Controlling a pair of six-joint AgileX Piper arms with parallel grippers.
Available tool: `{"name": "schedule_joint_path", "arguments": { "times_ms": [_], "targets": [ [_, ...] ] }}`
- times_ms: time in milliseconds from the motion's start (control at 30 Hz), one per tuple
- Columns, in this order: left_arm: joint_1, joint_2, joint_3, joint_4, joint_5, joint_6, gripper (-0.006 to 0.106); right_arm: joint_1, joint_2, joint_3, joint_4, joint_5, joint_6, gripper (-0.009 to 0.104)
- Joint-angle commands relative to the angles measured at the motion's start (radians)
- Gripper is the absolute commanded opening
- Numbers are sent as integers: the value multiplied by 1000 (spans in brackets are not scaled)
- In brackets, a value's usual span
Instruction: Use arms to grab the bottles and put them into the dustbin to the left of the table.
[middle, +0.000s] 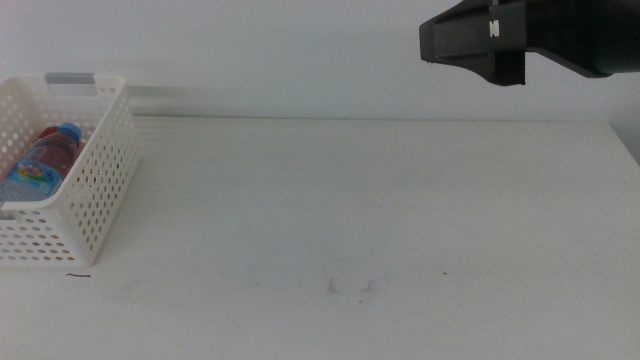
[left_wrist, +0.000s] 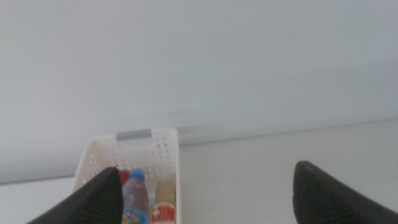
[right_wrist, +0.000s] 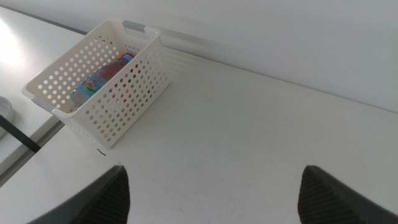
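Right gripper (right_wrist: 211, 193) raised over table (middle: 380, 200), jaws wide, empty. Left gripper (left_wrist: 205, 193) likewise. Water bottle (middle: 40, 165), tea bottle (left_wrist: 164, 205) inside dustbin (middle: 95, 190); red can probably too. Nothing left.

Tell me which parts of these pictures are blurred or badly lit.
Middle view: even light, sharp white perforated plastic dustbin; the black right arm is dark but fairly sharp. Left wrist view: soft overall; the open left gripper is blurred. Right wrist view: dustbin sharp; the open right gripper is out of focus.
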Motion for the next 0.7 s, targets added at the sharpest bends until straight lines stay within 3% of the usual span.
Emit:
{"name": "schedule_joint_path", "arguments": {
  "times_ms": [0,200,467,667],
  "targets": [
    [-5,-25,9,11,-27,-21,94,2,-7,2,-6,-10,-3,74],
    [-5,-23,14,-50,-32,-14,94,2,-7,2,-6,-10,-3,74],
    [-7,-23,95,114,-199,-144,94,2,-7,2,-5,-10,-3,74],
    [-7,-23,97,128,-217,-144,94,2,-7,2,-5,-10,-3,74]
  ]
}}
